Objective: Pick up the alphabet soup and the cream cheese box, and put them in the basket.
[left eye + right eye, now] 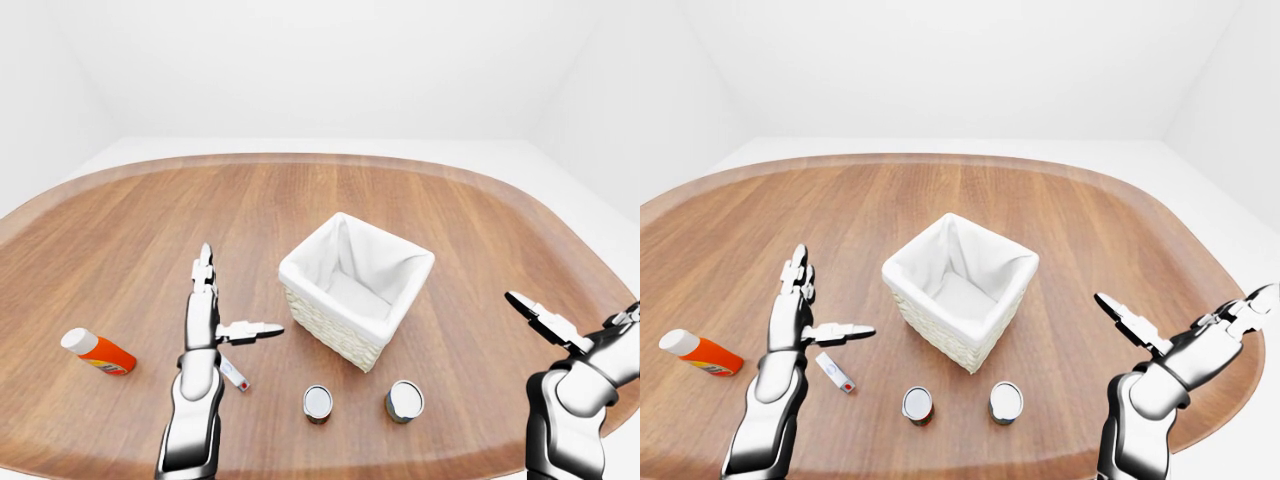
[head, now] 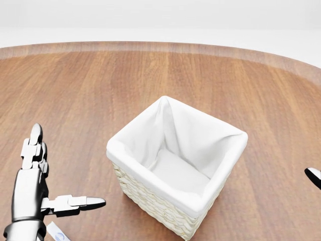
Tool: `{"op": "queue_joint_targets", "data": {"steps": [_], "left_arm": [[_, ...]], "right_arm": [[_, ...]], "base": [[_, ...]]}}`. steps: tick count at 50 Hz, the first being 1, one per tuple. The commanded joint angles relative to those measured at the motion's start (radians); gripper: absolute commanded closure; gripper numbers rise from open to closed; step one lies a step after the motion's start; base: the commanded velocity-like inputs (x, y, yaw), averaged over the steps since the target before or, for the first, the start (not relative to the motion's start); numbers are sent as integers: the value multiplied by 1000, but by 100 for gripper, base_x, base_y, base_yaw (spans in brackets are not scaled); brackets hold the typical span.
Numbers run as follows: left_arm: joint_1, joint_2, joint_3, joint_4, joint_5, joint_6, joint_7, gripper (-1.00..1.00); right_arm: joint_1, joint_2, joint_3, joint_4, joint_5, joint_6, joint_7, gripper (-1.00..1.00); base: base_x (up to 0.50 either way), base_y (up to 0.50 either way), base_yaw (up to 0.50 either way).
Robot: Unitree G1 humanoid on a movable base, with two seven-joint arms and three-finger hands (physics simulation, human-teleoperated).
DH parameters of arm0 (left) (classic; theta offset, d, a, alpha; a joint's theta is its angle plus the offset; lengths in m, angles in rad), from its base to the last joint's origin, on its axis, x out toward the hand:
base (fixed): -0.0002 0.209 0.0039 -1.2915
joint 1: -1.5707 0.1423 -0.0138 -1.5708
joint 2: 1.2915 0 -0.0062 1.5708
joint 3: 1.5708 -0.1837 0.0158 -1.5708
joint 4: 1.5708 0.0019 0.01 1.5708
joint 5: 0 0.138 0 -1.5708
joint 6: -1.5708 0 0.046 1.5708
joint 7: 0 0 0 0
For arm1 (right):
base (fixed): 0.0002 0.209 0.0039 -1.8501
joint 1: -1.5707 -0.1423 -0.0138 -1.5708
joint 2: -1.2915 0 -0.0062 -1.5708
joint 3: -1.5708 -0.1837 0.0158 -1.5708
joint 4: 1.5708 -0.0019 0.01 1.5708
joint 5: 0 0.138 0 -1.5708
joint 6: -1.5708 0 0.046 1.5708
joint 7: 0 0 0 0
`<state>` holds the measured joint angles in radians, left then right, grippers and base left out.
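Observation:
A white-lined woven basket (image 1: pixel 355 290) stands open and empty near the middle of the wooden table (image 1: pixel 300 190). Two small cans stand below it in the left-eye view, one to the left (image 1: pixel 317 403) and one to the right (image 1: pixel 404 401). I cannot tell which is the alphabet soup. A small flat white box (image 1: pixel 234 374) with a red mark, likely the cream cheese, lies just below my left hand (image 1: pixel 237 298). That hand is open, fingers straight, thumb pointing right, hovering left of the basket. My right hand (image 1: pixel 570 322) is open and empty at the right edge.
An orange bottle with a white cap (image 1: pixel 98 352) lies on its side at the left. The table's curved rim runs close under my right arm. White floor and walls surround the table.

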<state>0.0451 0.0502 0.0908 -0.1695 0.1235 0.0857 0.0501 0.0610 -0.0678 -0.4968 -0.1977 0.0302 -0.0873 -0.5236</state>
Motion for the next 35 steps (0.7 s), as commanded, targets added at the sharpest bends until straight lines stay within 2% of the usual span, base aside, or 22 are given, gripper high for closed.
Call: {"op": "queue_joint_targets", "data": {"steps": [1,2,3,4,6,7,8,11,16,17,20,22,25,27,28,31,33,35], "left_arm": [[47,19,50,-36,218,-27,43,-100],[50,12,59,-50,229,-7,50,-100],[61,12,63,-80,234,-11,40,-100],[60,16,64,-72,262,-25,51,-100],[71,19,60,-94,353,-29,77,-100],[80,26,56,-102,407,-44,88,-100],[82,25,61,-101,432,-55,98,-100],[92,24,73,-125,487,-63,98,-100],[106,15,89,-161,506,-86,59,-100],[110,11,95,-199,513,-73,42,-100],[96,20,109,-188,521,-100,39,-100],[96,30,115,-196,561,-140,58,-100],[88,26,137,-190,541,-135,36,-100],[94,31,150,-206,582,-115,30,-100],[96,34,154,-203,594,-118,29,-100],[110,44,168,-214,636,-151,22,-100],[116,60,177,-223,701,-173,17,-100],[114,83,189,-192,782,-173,46,-100]], "right_arm": [[-4,-3,0,6,-5,0,0,-100],[-5,-4,0,7,-5,0,0,-100],[-6,-5,1,13,-5,0,0,-100],[-7,-5,1,15,-5,0,0,-100],[-4,-5,1,7,-4,0,0,-100],[-2,-4,1,2,-3,0,0,-100],[-3,-4,0,2,-3,0,0,-100],[-2,-3,0,4,-5,0,0,-100],[-2,-3,1,10,-5,0,0,-100],[-2,-3,2,9,-5,0,0,-100],[1,-2,-1,-4,-2,0,0,-100],[-2,-3,-1,5,-2,0,0,-100],[1,-1,1,0,-2,0,0,-100],[1,0,0,-3,-2,0,0,-100],[2,0,0,-5,-2,0,0,-100],[3,1,-1,-11,-3,0,0,-100],[0,1,-1,-1,-4,0,0,-100],[0,0,0,-1,-5,0,0,-100]], "base": [[0,0,0],[0,0,0],[0,0,0],[0,0,0],[0,0,0],[0,0,0],[0,0,0],[0,0,0],[0,0,0],[0,0,0],[0,0,0],[0,0,0],[0,0,0],[0,0,0],[0,0,0],[0,0,0],[0,0,0],[0,0,0]]}}
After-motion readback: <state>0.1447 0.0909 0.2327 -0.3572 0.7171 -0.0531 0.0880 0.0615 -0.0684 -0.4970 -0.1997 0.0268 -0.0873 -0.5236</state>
